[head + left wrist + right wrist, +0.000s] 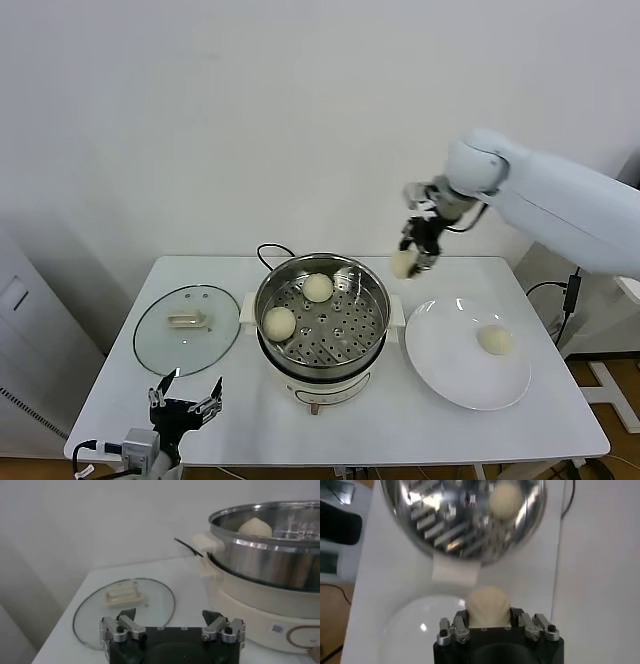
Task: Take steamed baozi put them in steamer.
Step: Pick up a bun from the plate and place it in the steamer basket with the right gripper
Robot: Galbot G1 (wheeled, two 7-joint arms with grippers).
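The steel steamer (375, 300) stands mid-table with two cream baozi on its perforated tray, one at the back (318, 287) and one at the left (280, 322). My right gripper (408, 264) is shut on a third baozi (488, 606) and holds it in the air above the table, just right of the steamer's rim and behind the plate. A fourth baozi (495, 340) lies on the white plate (445, 370). My left gripper (185, 400) is open and empty, low at the table's front left. The steamer (260, 560) shows in the left wrist view.
The glass lid (160, 345) with a cream handle lies flat left of the steamer. The black cord (268, 250) runs behind the pot. A white wall rises behind the table.
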